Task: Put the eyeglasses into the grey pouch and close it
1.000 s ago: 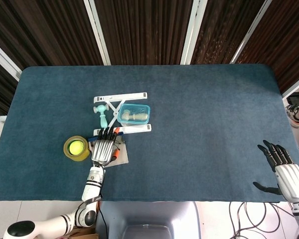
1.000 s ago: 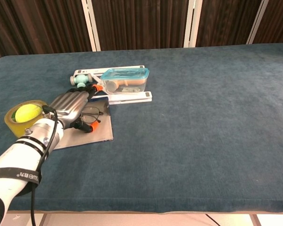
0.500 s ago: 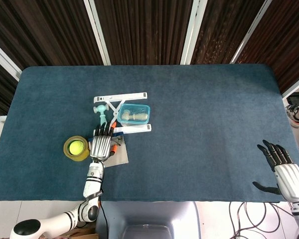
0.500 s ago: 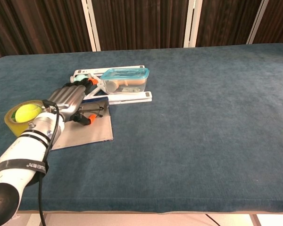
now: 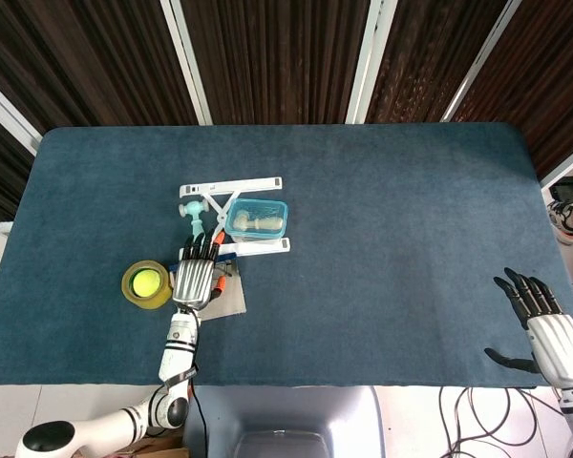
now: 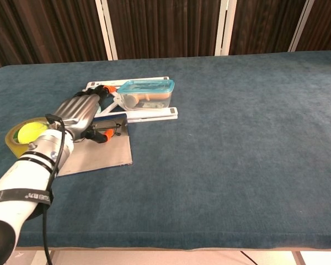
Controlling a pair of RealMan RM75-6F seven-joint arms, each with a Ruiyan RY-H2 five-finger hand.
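Note:
The grey pouch [image 6: 99, 153] lies flat near the table's front left, and in the head view the grey pouch's right side shows beside my arm. My left hand [image 6: 77, 113] hovers palm down over its far end, fingers stretched toward the white stand. The thin-framed eyeglasses [image 6: 115, 128] lie on the pouch's far edge, mostly hidden by the left hand [image 5: 196, 273] and its thumb. I cannot see any finger closed on them. My right hand [image 5: 542, 324] is off the table's near right corner, fingers spread, holding nothing.
A yellow tape roll with a green ball [image 5: 145, 283] sits just left of the pouch. Beyond my left hand stand a white folding stand [image 5: 231, 183], a blue-lidded clear box [image 5: 257, 219] and a teal tool [image 5: 197, 221]. Blue cloth covers the table.
My left hand has slid away from me toward the white stand, now covering more of the eyeglasses. The right hand has not moved.

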